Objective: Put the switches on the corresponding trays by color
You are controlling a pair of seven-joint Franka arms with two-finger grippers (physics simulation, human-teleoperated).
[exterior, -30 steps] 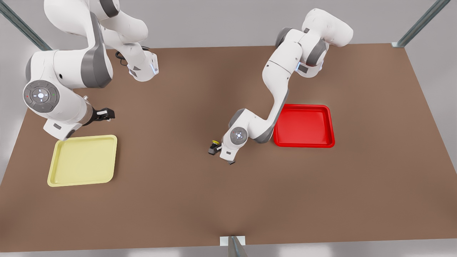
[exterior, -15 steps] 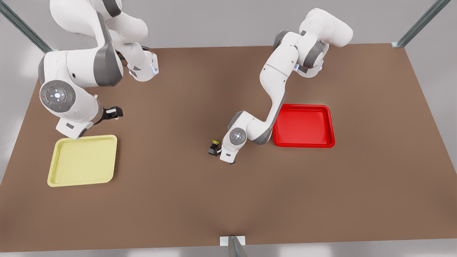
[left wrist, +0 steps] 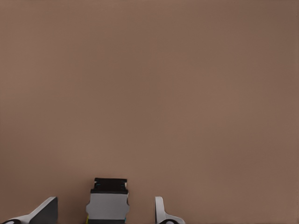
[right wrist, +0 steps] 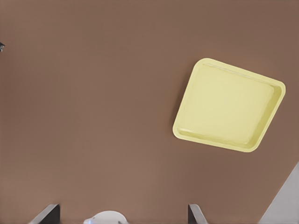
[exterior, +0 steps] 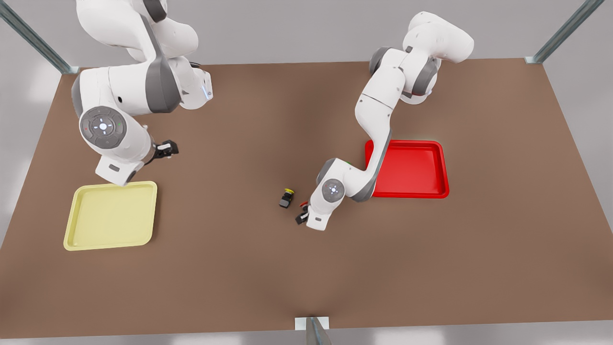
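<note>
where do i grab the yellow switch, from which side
Take the yellow switch by its boxy dark body, fingers across its flat sides, from above; the round cap would likely slip. The open left gripper is beside it; the right gripper waits near the yellow tray.

switch (exterior: 286, 198) on table (exterior: 239, 268), between two well-separated trays (exterior: 111, 215)

My arms (exterior: 378, 110) are white with grey joints; the table (exterior: 239, 268) is brown, one tray (exterior: 111, 215) pale yellow, the other tray (exterior: 412, 167) red.
</note>
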